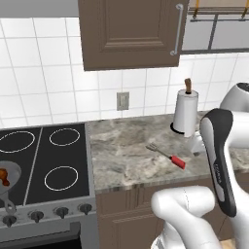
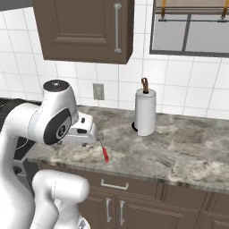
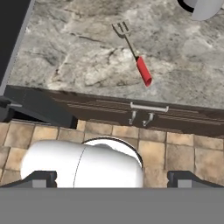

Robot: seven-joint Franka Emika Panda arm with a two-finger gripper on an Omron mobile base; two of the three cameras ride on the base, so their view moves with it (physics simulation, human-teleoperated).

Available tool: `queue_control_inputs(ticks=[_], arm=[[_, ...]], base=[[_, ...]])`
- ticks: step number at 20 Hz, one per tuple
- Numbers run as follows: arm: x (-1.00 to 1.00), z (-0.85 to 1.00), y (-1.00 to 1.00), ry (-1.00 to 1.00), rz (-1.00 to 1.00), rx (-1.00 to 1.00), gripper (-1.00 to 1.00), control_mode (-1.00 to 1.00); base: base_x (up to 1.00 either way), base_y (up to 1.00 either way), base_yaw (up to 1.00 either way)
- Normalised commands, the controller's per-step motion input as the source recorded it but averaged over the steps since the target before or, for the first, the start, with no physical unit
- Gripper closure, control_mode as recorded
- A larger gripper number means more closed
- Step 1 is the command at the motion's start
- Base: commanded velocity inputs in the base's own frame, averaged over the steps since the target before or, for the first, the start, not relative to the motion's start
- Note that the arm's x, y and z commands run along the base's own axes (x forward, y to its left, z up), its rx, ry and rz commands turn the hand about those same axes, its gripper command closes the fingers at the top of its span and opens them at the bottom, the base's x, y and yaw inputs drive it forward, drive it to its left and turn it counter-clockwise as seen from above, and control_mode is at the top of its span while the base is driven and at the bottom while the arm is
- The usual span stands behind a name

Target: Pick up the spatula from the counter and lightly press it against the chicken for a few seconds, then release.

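On counter point(image 1: 121, 146), btw stove point(image 1: 48, 155) and paper towel roll point(image 1: 186, 114), lies spatula point(image 1: 168, 156), red handle twd 4 o'clock in left base view. Chicken point(image 1: 4, 176) in pan point(image 1: 13, 169), well apart at 9. Gripper point(image 3: 113, 178) fingertips wide apart, nothing held.

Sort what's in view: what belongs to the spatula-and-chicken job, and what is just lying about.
For the job:
- spatula, lying on the counter
- chicken, in the pan on the stove

Just lying about:
- paper towel roll
- wall outlet
- upper cabinet
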Motion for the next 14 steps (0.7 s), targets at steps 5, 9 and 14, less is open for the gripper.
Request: queue_control_inputs(ticks=[5,9,14], arm=[[0.14,-0.25,-0.01,0.00,0.03,0.00,-1.00,-1.00],[0.11,-0.13,0.00,0.00,0.01,0.00,-1.00,-1.00],[0.10,-0.06,0.00,0.00,0.02,0.00,-1.00,-1.00]], base=[[0.00,0.00,0.00],[0.00,0.00,0.00],[0.00,0.00,0.00]])
